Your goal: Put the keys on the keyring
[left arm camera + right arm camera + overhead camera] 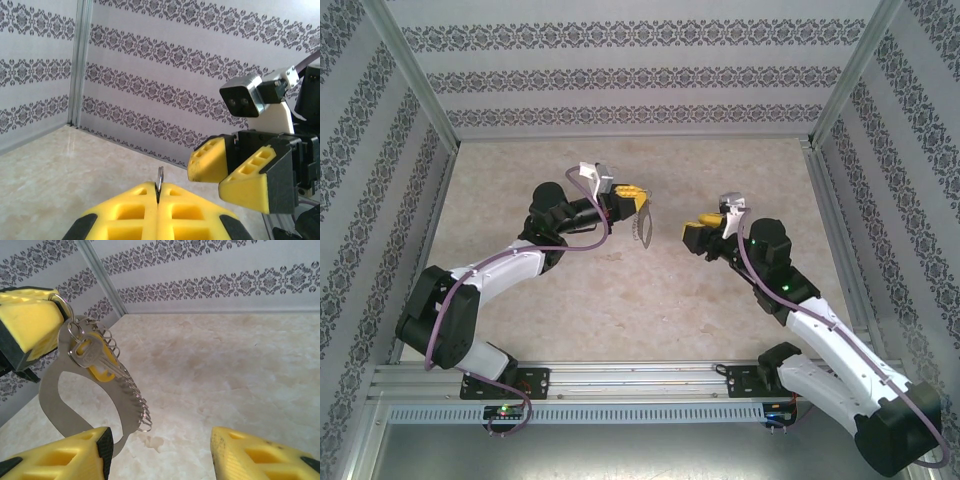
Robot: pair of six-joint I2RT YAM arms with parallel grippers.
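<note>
Keyring metal is pinched at its top end between the fingers of the left gripper, which are pressed together on it. In the left wrist view only a thin silver edge pokes out. From that pinch the grey oval loop hangs above the table with its long axis running top to bottom, and small chain links fringe one side. The key, silver all over with a yellow tag behind it, lies against the upper loop, its blade slanting down and to the right in the right wrist view. It seems to hang from a small ring, though the join is hard to make out. The right gripper is spread wide and holds nothing. One of its fingers hides the loop's bottom curve.
</note>
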